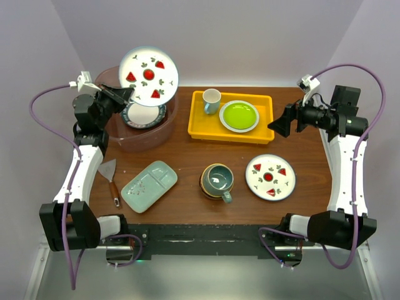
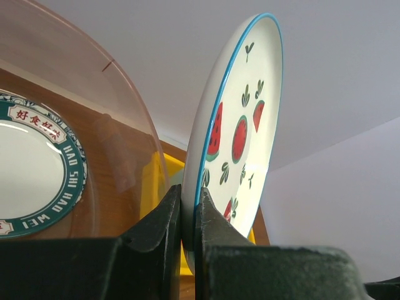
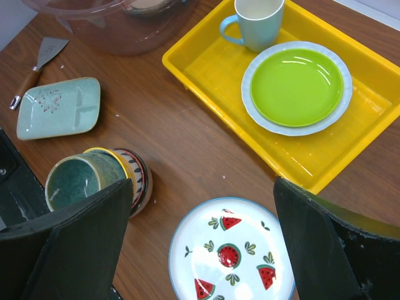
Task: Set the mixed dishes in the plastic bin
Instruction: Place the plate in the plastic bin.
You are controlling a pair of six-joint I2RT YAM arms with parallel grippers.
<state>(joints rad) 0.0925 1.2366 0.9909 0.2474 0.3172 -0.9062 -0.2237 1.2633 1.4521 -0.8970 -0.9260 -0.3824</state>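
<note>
I have the left gripper (image 2: 189, 201) clamped on the rim of a white watermelon plate (image 1: 149, 76), jaws pinched together on that thin edge; the plate is held nearly flat above the far side of the plastic bin (image 1: 119, 142), most of its weight well out from the pads. That is my main worry: the hold is a narrow pinch on glazed ceramic, so I judge that a quick wrist roll could let the plate pivot or slip free; if it drops from here it lands on the teal-bordered plate (image 1: 144, 115) lying in the bin, and crockery on crockery may chip or crack. From above, the held plate seems partly past the bin's back wall; releasing before it is over the middle risks it catching the rim and tipping outside. Lowering it at a tilt could also leave it leaning on the wall, stealing room from the rest.

The right gripper (image 1: 279, 123) hangs with jaws wide apart, holding nothing, beside the yellow tray (image 1: 199, 130); on the table (image 1: 187, 156) sit the second watermelon plate (image 3: 231, 256), the teal mug (image 3: 72, 181) nested in stacked bowls (image 3: 139, 178), and the pale green divided tray (image 3: 59, 107); that stack could topple if nudged.
</note>
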